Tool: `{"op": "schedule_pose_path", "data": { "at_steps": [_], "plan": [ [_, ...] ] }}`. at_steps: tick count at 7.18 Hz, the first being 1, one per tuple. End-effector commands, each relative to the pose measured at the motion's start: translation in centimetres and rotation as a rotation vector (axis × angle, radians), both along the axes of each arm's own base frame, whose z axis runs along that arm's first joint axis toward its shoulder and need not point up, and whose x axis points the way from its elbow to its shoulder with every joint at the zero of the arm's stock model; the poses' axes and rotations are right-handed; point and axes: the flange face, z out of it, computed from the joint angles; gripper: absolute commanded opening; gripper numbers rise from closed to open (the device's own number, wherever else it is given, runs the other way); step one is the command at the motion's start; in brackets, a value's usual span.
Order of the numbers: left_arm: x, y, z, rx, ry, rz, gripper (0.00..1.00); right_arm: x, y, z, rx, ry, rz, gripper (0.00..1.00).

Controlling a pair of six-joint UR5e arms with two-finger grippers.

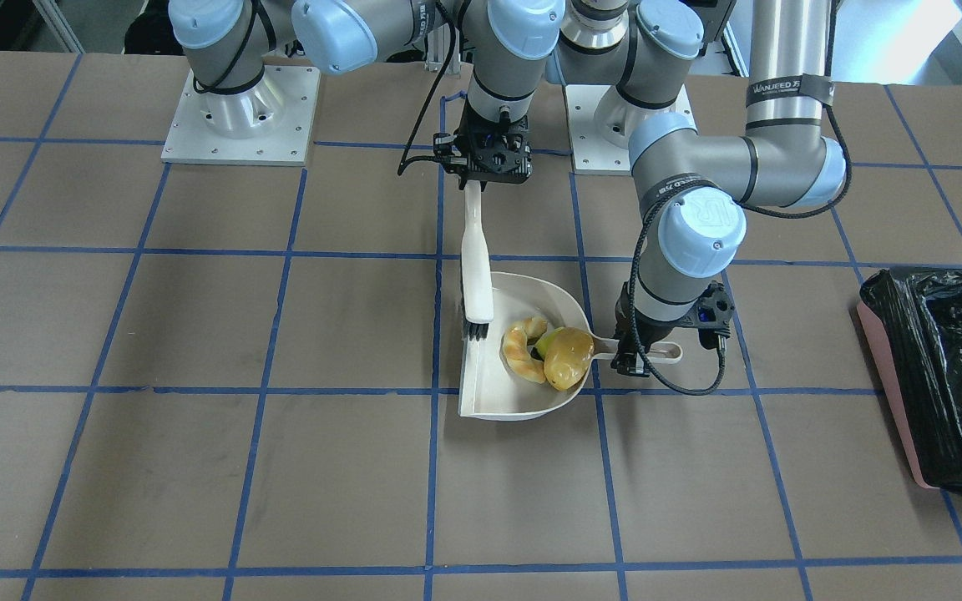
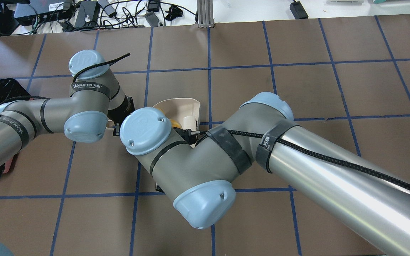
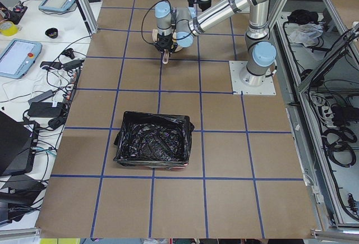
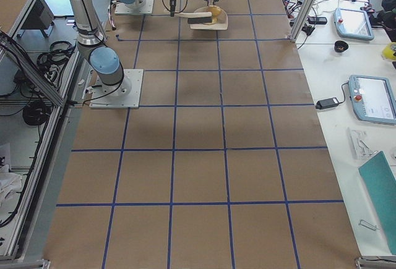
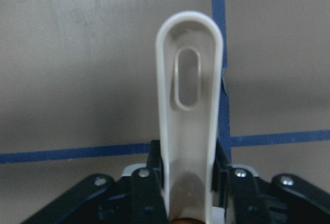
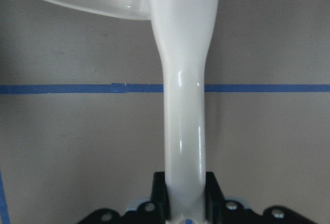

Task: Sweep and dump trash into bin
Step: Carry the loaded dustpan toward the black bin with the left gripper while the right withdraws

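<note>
The beige dustpan (image 1: 493,396) is held just above the table at mid-view. In it lie the golden-brown potato-like lump (image 1: 569,357), the tan croissant piece (image 1: 523,351) and, between them, a small yellow-green scrap (image 1: 545,342). My left gripper (image 1: 633,361) is shut on the dustpan handle (image 5: 190,80). My right gripper (image 1: 489,171) is shut on the handle of a white brush (image 1: 476,267). The brush's black bristles (image 1: 474,328) rest at the pan's open edge. The pink bin with the black bag (image 1: 949,376) stands apart, at the right edge of the front-facing view.
The table is brown with blue tape grid lines. The two arm bases (image 1: 239,108) stand at the robot's side. In the overhead view the arms hide most of the dustpan (image 2: 176,106). The bin also shows in the exterior left view (image 3: 154,140).
</note>
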Motion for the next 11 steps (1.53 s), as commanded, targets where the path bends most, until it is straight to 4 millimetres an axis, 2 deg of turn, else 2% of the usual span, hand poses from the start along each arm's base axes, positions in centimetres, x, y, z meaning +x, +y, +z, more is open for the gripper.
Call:
{"op": "schedule_pose_path", "data": {
  "at_steps": [1, 2, 4, 5, 6, 7, 8, 9, 10, 11],
  "plan": [
    [3.4, -2.2, 2.3, -0.038, -0.085, -0.002, 0.00, -1.2, 0.2, 1.4, -0.011, 0.019, 0.001, 0.00],
    [5.5, -3.1, 4.1, -0.015, -0.099, -0.055, 0.00, -3.6, -0.7, 2.9, -0.049, 0.096, 0.049, 0.00],
    [10.9, -5.3, 7.7, 0.008, -0.094, -0.019, 0.00, -9.8, -6.5, 4.0, -0.024, 0.086, 0.000, 0.00],
    [14.9, -5.6, 9.9, 0.024, -0.079, 0.005, 0.00, -13.8, -9.9, 4.0, -0.003, 0.061, -0.019, 0.00],
    [18.8, -6.1, 12.0, 0.029, -0.062, 0.023, 0.00, -17.6, -12.4, 4.2, 0.014, 0.027, -0.023, 0.00],
    [22.3, -6.3, 14.3, 0.034, -0.046, 0.022, 0.00, -20.5, -14.0, 4.6, 0.011, 0.015, -0.041, 0.00],
    [26.2, -6.3, 15.5, 0.031, -0.031, 0.029, 0.00, -23.6, -15.8, 5.1, 0.011, -0.007, -0.043, 0.00],
    [30.0, -5.7, 16.2, 0.017, -0.035, 0.055, 0.00, -27.0, -17.5, 5.5, -0.004, -0.016, -0.011, 0.00],
    [33.8, -4.4, 16.5, 0.016, -0.035, 0.055, 0.00, -30.5, -18.7, 5.3, 0.005, -0.028, 0.039, 0.00],
    [37.9, -2.7, 17.0, 0.016, -0.024, 0.071, 0.00, -34.0, -19.6, 5.4, 0.010, -0.038, 0.017, 0.00]
  ]
}}
